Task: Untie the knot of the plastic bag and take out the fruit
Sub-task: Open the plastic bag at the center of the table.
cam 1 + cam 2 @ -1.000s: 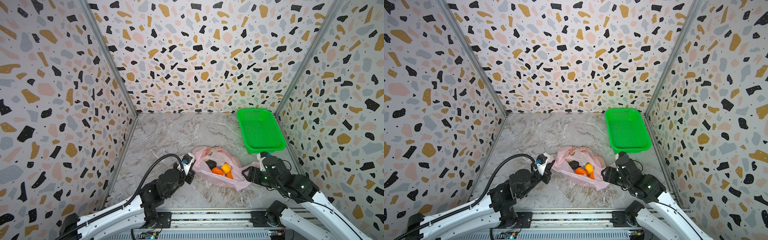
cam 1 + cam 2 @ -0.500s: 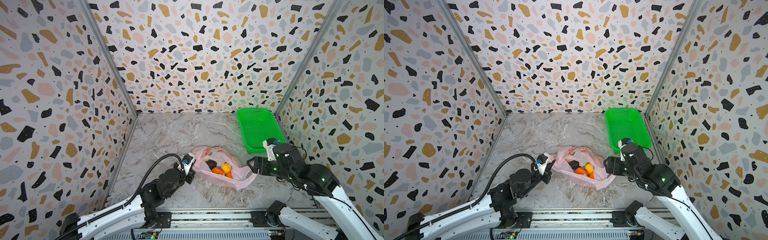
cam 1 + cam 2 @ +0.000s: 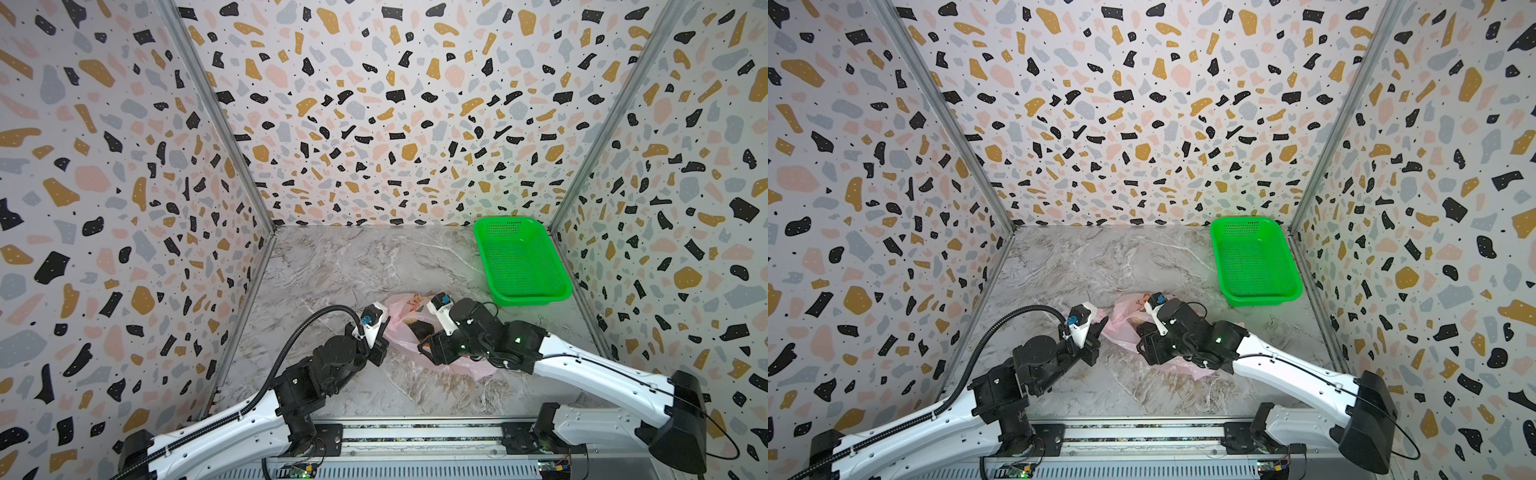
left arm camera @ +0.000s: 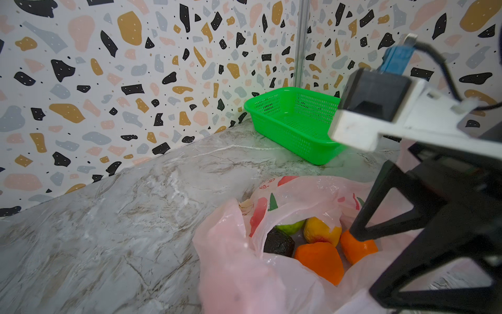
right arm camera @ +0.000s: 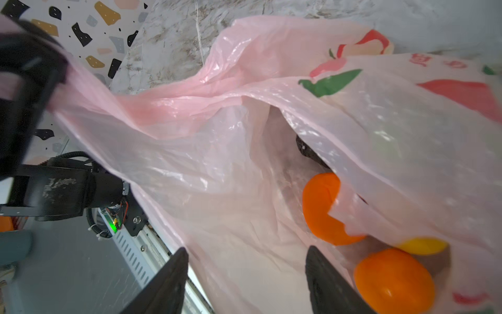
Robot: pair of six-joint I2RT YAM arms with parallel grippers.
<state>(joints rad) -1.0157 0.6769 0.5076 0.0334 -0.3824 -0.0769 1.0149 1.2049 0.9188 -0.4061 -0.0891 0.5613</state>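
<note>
The pink plastic bag point(image 3: 400, 304) point(image 3: 1124, 308) lies on the marble floor with its mouth gaping. The knot is out of view. Inside lies the fruit: two tangerines point(image 4: 317, 258) point(image 5: 394, 280), a yellow-red piece point(image 4: 320, 231), a green one point(image 4: 289, 227) and a dark avocado point(image 4: 278, 243). My left gripper point(image 3: 384, 328) point(image 5: 51, 89) is shut on the bag's left edge and pulls it taut. My right gripper point(image 3: 428, 348) point(image 4: 364, 263) point(image 5: 244, 261) hangs open in the bag's mouth. Its fingertips are clear of the tangerines, and thin plastic lies between the jaws.
A bright green perforated basket point(image 3: 532, 297) point(image 3: 1262, 300) point(image 4: 293, 136) stands at the back right against the wall. Speckled walls close in the floor on three sides. The arms' base rail point(image 3: 415, 436) runs along the front edge.
My right gripper has swung left from beside the bag to over it and into its mouth. The left gripper has stayed put, still clamped on the bag.
</note>
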